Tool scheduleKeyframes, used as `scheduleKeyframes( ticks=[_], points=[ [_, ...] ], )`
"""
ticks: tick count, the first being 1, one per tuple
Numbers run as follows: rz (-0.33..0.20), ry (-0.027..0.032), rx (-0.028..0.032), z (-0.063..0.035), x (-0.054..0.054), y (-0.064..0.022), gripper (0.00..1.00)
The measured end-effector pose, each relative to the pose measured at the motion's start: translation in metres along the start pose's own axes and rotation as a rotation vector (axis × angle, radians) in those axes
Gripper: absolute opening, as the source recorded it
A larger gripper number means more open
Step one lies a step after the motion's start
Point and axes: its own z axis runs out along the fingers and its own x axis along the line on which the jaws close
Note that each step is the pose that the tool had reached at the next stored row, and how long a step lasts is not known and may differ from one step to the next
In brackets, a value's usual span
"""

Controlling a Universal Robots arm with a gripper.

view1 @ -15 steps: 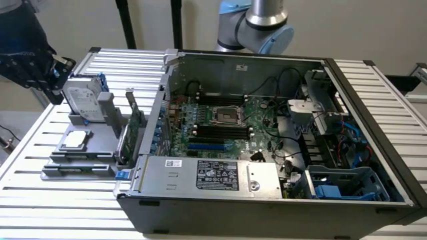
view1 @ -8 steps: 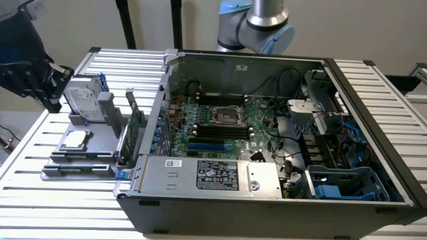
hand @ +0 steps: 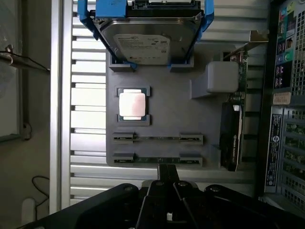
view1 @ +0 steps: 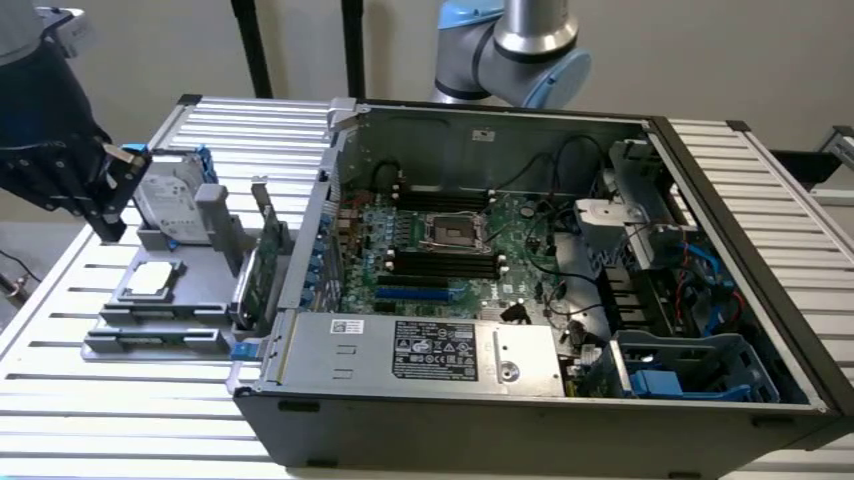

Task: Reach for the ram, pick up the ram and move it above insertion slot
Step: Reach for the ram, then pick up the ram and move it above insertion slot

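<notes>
Now, gripper (view1: 100, 205): hanging in the air above the desk (view1: 80, 400) at the exterior view's left, carrying nothing; it is clenched.
Ram (hand: 158, 161): standing on its long edge in a pair of holders on the gray tray (hand: 176, 119), lying nearest the gripper and not being touched by it.
Second ram stick (hand: 158, 138): sitting parallel, just beside the first, in its own holders.
Tray's other parts: a processor chip (hand: 132, 105) is lying flat near the middle, a hard drive (hand: 143, 43) in a blue bracket is leaning at the end away from the ram, and an expansion card (hand: 231, 133) is standing on edge along the side facing the computer case (view1: 534, 390).
Insertion slot (view1: 441, 265): lying among parallel black sockets on the motherboard inside the open case, just beside a blue socket (view1: 414, 295) and well apart from the ram.
Case: sitting open-sided on the ribbed metal desk, a small gap away from the tray's side.
</notes>
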Motion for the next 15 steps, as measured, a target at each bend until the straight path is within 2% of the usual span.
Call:
scheduleKeyframes(
  ticks=[11,15],
  points=[
    [-0.001,0.0002,0.0005,0.0023,-0.0001,-0.0024,0.11],
    [-0.021,0.0009,0.0009,0.0032,0.0001,-0.0054,0.11]
  ],
)
